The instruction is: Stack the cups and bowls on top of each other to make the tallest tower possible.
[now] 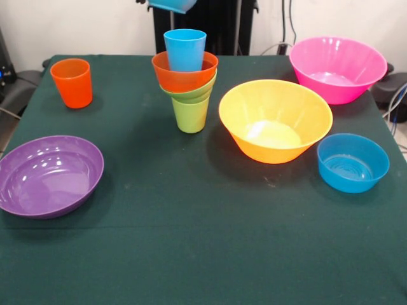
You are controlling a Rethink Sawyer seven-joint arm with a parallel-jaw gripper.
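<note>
At the top edge, far side, a small blue bowl (173, 5) hangs above the tower (186, 79), clamped in the gripper, which is cut off. The bowl sits nearly over the light blue cup (185, 49), likely so it can cap the stack. Below the cup: orange bowl (184, 78), green bowl (192, 94), lime green cup (190, 114). Unused: orange cup (72, 82) far left, purple bowl (49, 175) near left, yellow-orange bowl (275, 119), pink bowl (338, 68), medium blue bowl (352, 162) right.
</note>
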